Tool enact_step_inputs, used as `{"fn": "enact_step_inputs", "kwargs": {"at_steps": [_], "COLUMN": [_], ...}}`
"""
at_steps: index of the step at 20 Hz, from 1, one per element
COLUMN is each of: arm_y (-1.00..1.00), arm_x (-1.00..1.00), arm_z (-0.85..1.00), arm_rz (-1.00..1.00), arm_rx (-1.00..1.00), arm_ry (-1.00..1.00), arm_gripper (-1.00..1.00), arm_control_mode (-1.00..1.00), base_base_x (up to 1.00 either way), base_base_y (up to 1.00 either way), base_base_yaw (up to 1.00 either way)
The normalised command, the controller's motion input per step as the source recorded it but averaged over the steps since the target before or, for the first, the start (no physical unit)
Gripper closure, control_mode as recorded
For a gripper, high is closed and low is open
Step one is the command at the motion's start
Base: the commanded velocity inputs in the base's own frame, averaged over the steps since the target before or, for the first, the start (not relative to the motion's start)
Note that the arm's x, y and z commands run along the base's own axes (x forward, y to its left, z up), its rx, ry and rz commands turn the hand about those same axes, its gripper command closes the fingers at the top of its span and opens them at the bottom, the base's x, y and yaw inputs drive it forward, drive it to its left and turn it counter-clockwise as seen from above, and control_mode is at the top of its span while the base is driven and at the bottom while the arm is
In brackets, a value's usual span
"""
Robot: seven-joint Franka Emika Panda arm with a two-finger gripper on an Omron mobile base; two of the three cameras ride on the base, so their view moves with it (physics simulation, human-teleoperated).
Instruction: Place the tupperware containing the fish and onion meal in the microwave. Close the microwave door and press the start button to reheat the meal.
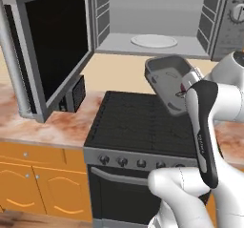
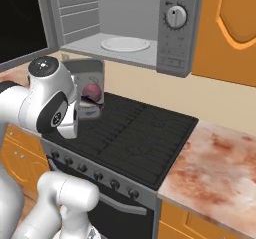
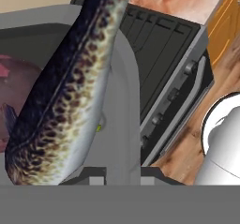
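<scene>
– Gripper (image 3: 122, 174) first: we see its two dark fingertips clamped on the rim of the shallow grey rectangular tupperware (image 1: 167, 81), held tilted in the air above the black stove (image 1: 143, 122).

– Why there?

– We judge it is on its way to the wide grey microwave (image 1: 157, 22), whose black glass door (image 1: 55, 46) stands open. Inside the tray lie a spotted fish (image 3: 70, 92) and a dark red-purple onion (image 2: 91, 91).

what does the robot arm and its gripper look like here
The arm is glossy white with rounded, bulbous links and dark grey to black joint bands; one link carries a long black strip with small pale lettering, too small to read. A round dark cap tops one joint in the right base view. The gripper has two small dark finger tips. No loose cables show.
</scene>
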Motion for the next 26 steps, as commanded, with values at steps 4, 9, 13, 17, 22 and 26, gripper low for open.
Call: {"fn": "enact_step_inputs", "kwargs": {"at_steps": [4, 9, 13, 17, 22, 26], "arm_y": [0.0, 0.0, 0.0, 0.0, -0.02, 0.0], "arm_x": [0.0, 0.0, 0.0, 0.0, -0.03, 0.0], "arm_z": [0.0, 0.0, 0.0, 0.0, 0.0, 0.0], "arm_rz": [0.0, 0.0, -0.01, 0.0, 0.0, 0.0], "arm_rx": [0.0, 0.0, 0.0, 0.0, 0.0, 0.0], "arm_ry": [0.0, 0.0, 0.0, -0.04, -0.1, -0.06], "arm_gripper": [1.0, 1.0, 1.0, 1.0, 1.0, 1.0], "arm_control_mode": [1.0, 1.0, -1.0, -1.0, -1.0, -1.0], "base_base_x": [0.25, 0.17, 0.03, 0.0, 0.0, 0.0], "base_base_y": [0.54, 0.34, 0.04, 0.0, 0.0, 0.0], "base_base_yaw": [-0.04, -0.06, -0.08, 0.0, 0.0, 0.0]}}
